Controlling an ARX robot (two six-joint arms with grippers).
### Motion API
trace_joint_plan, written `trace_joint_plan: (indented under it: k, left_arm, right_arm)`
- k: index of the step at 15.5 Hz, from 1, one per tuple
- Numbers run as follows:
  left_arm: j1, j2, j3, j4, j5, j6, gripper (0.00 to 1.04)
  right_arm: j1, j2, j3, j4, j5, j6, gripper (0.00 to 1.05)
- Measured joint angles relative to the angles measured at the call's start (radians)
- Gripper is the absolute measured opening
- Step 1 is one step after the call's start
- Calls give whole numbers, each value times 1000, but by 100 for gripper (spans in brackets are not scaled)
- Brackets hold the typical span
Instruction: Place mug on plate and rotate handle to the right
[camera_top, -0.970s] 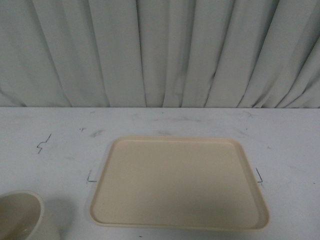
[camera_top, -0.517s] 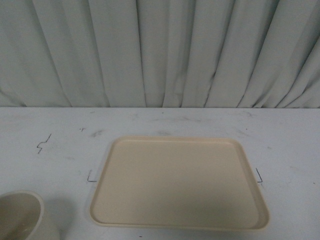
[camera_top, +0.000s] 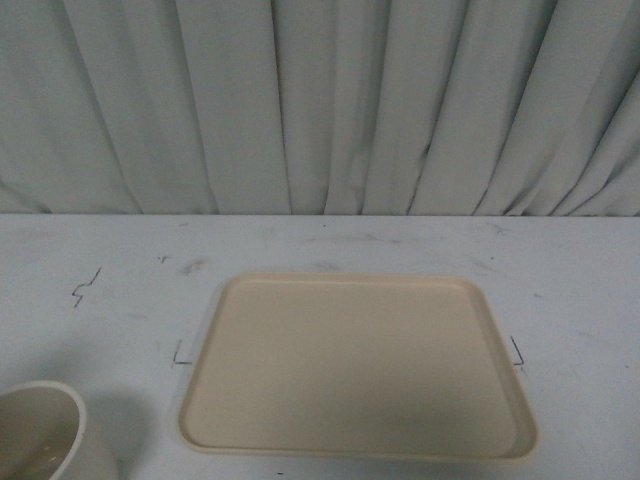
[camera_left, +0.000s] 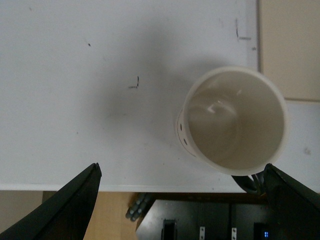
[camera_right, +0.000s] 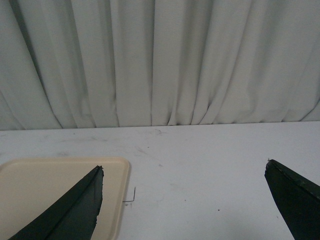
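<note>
The white mug (camera_top: 38, 435) stands upright on the table at the near left, cut off by the front view's edge. The beige plate (camera_top: 355, 365) lies empty to its right. In the left wrist view the mug (camera_left: 232, 120) shows from above, with small black marks on its side. A dark curve of the handle (camera_left: 246, 182) shows at its near side. My left gripper (camera_left: 182, 165) is open above the table's front edge, and the mug is just beyond its fingers. My right gripper (camera_right: 184, 165) is open and empty over bare table, to the right of the plate (camera_right: 50, 195).
A white pleated curtain (camera_top: 320, 100) hangs behind the table. Small pen corner marks (camera_top: 182, 355) flank the plate. The table's front edge (camera_left: 125, 187) runs close by the mug, with the robot's black base (camera_left: 200, 220) below it.
</note>
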Motion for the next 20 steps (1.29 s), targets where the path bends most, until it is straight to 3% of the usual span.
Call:
trace_joint_plan:
  k: [3, 5, 15, 20]
  left_arm:
    - [-41, 118, 0, 83, -7, -26, 98]
    - [-59, 361, -8, 269, -90, -70, 98]
    - [-80, 580, 16, 385, -136, -159, 97]
    - [-100, 595, 26, 385, -131, -172, 62]
  right_arm:
    - [0, 0, 0, 0, 0, 0, 98]
    - [0, 0, 0, 0, 0, 0, 98]
    - [0, 0, 0, 0, 0, 0, 98]
    - [0, 0, 0, 0, 0, 0, 98]
